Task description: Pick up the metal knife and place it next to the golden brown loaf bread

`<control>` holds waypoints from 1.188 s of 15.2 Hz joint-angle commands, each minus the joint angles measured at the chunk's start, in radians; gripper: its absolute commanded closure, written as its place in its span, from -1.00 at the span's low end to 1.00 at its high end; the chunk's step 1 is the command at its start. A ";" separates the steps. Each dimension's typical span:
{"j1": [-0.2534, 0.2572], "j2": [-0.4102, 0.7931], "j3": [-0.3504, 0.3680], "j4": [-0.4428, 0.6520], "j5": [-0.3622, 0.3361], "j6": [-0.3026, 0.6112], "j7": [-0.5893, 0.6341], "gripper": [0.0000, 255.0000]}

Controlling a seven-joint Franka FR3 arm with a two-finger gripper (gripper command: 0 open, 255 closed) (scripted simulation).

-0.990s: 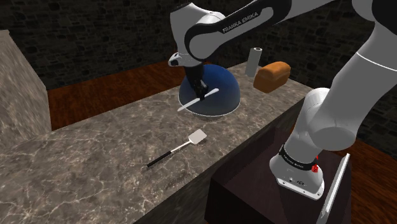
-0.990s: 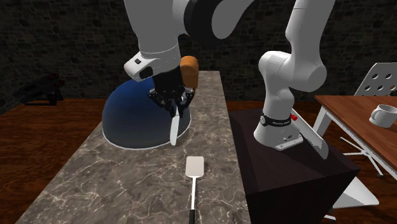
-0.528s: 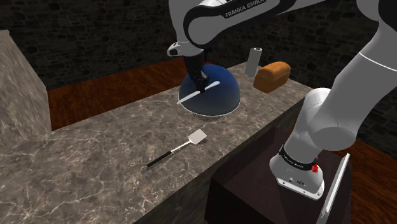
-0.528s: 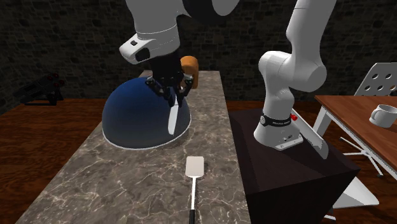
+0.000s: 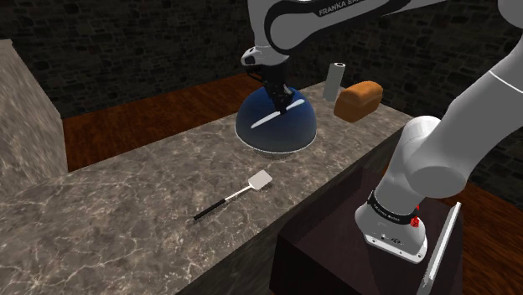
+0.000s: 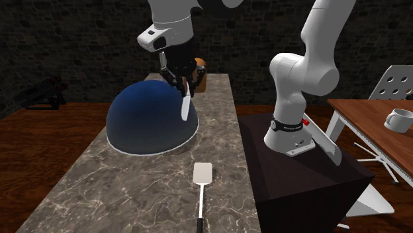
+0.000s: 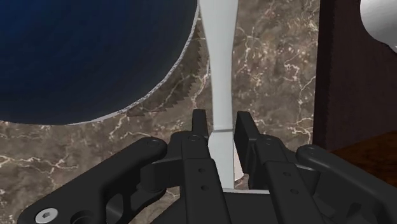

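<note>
My black gripper [image 5: 283,99] [image 6: 180,81] [image 7: 220,127] is shut on the handle of a pale metal knife [image 5: 270,116] [image 6: 184,106] [image 7: 217,44], carried in the air beside the blue dome [image 5: 277,124] [image 6: 152,124] [image 7: 89,54]. The blade points away from the hand, toward the spatula end of the counter. The golden brown loaf [image 5: 359,99] [image 6: 201,74] stands on the marble counter [image 5: 126,209] beyond the dome, some way from the knife.
A spatula [image 5: 231,196] [image 6: 201,185] with a black handle lies on the counter between the dome and the near end. A grey cylinder [image 5: 335,80] stands beside the loaf. My dark stand [image 6: 311,179] borders the counter; a table with a mug [image 6: 400,119] and a chair lie beyond.
The gripper has risen and shifted slightly with the knife beside the dome toward the loaf. The knife stays clasped; nothing else moved.
</note>
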 commanded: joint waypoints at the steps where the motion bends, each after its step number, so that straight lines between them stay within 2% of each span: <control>1: -0.022 -0.044 -0.029 -0.045 -0.020 0.007 -0.042 1.00; 10: -0.127 -0.191 -0.167 -0.168 -0.130 0.021 -0.227 1.00; 18: -0.227 -0.249 -0.310 -0.198 -0.241 0.042 -0.408 1.00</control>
